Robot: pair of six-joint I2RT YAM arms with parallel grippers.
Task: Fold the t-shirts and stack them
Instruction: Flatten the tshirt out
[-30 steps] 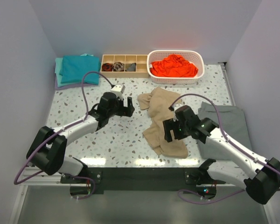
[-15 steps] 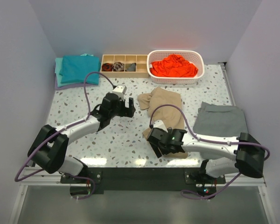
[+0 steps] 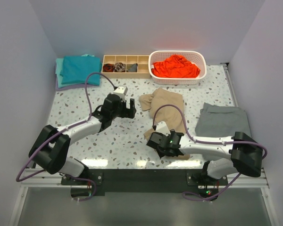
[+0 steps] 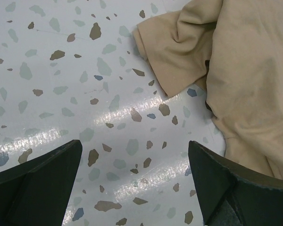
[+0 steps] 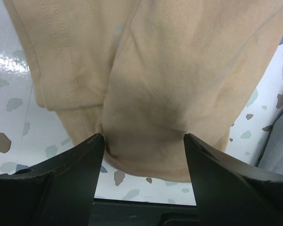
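From above, the tan t-shirt [image 3: 166, 112] lies crumpled mid-desk, with my right tool [image 3: 154, 142] low over its near hem and my left tool [image 3: 128, 112] just beside its far sleeve. The teal t-shirt [image 3: 79, 69] sits folded at the far left, the orange-red t-shirt [image 3: 175, 66] is in the white basket [image 3: 202, 70], and the grey cloth [image 3: 222, 120] lies to the right. Through my left wrist camera, the left tool [image 4: 132, 188] is spread wide and holds nothing, with bare speckled desk [image 4: 61, 84] between its fingers. The sleeve [image 4: 172, 56] lies ahead and to the right, so closing here would catch nothing, I think. Through my right wrist camera, the right tool [image 5: 141, 141] is also wide open, its fingers either side of a bunched ridge near the stitched hem. I cannot tell whether they touch the cloth. My worry is pinching several layers of that bunch at once. Lifting would then drag the shirt up as a lump instead of spreading it, and soft cotton could slip out of a shallow bite.
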